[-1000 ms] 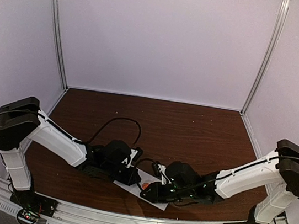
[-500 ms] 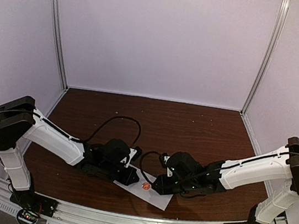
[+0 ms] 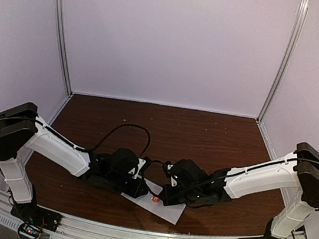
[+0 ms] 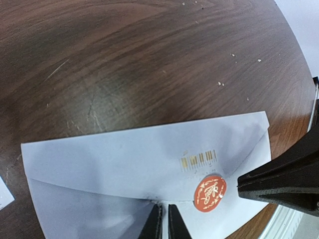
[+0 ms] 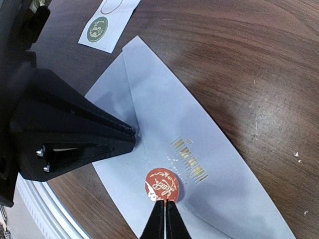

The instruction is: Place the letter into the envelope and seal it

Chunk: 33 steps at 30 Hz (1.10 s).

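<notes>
The pale envelope lies flat near the table's front edge with its pointed flap folded down. A round red sticker sits on it beside a gold barcode, one edge slightly lifted. My left gripper is shut, its tips resting on the flap's point. My right gripper is shut too, its tips touching the sticker's near edge. The letter is hidden.
A small white card with a green round sticker lies on the dark wood table just beyond the envelope's left corner. The table's metal front rail runs close in front of the envelope. White walls enclose the sides and back.
The right gripper lifted off the envelope, leaving the red sticker on it, then closed its jaws and came back to the sticker's edge. The left gripper stayed put on the flap.
</notes>
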Each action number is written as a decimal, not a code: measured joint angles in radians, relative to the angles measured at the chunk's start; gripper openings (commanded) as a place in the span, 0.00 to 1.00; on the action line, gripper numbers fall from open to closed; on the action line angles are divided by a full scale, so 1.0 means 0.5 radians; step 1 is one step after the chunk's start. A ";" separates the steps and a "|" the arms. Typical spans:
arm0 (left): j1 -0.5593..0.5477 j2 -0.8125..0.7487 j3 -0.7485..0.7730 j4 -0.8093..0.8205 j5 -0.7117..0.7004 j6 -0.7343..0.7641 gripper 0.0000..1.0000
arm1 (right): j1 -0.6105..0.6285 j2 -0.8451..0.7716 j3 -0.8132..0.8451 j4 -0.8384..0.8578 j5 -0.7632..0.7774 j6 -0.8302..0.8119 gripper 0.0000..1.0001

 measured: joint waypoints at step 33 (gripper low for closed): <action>0.000 -0.002 -0.060 0.090 -0.056 -0.085 0.08 | -0.087 0.166 -0.309 0.748 -0.214 0.232 0.00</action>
